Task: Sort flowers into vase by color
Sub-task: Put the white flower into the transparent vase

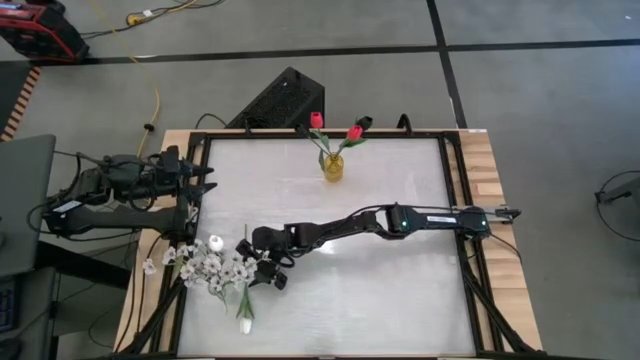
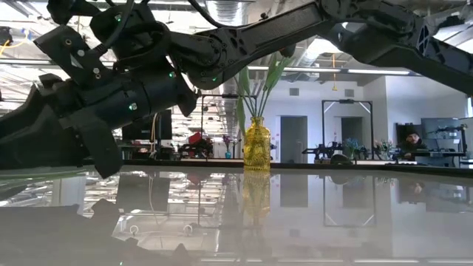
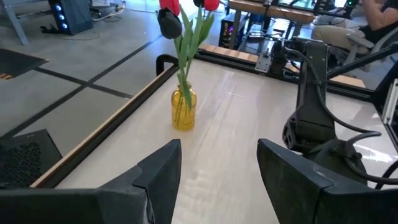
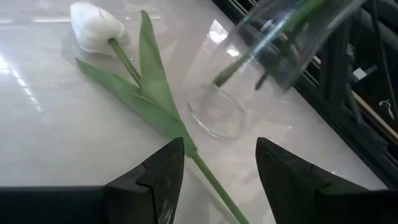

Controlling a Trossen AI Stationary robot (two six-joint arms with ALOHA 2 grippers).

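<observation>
A yellow vase point(image 1: 332, 167) at the table's far middle holds two red tulips point(image 1: 354, 133), and it also shows in the left wrist view point(image 3: 183, 111). A clear glass vase point(image 4: 249, 81) stands near the left front and holds sprays of tiny white blossoms point(image 1: 215, 265). Beside it a white tulip point(image 4: 93, 28) lies flat on the table, its green stem point(image 4: 205, 168) running toward my right gripper point(image 4: 221, 180). That gripper is open just above the stem, one finger on either side, and touches nothing. My left gripper point(image 3: 217, 180) waits open at the table's far left.
A second white tulip bud point(image 1: 215, 242) rises at the clear vase. My right arm point(image 1: 400, 220) stretches across the table's middle from the right edge. Black frame rails point(image 1: 455, 200) border the table. A dark box point(image 1: 280, 100) stands behind the far edge.
</observation>
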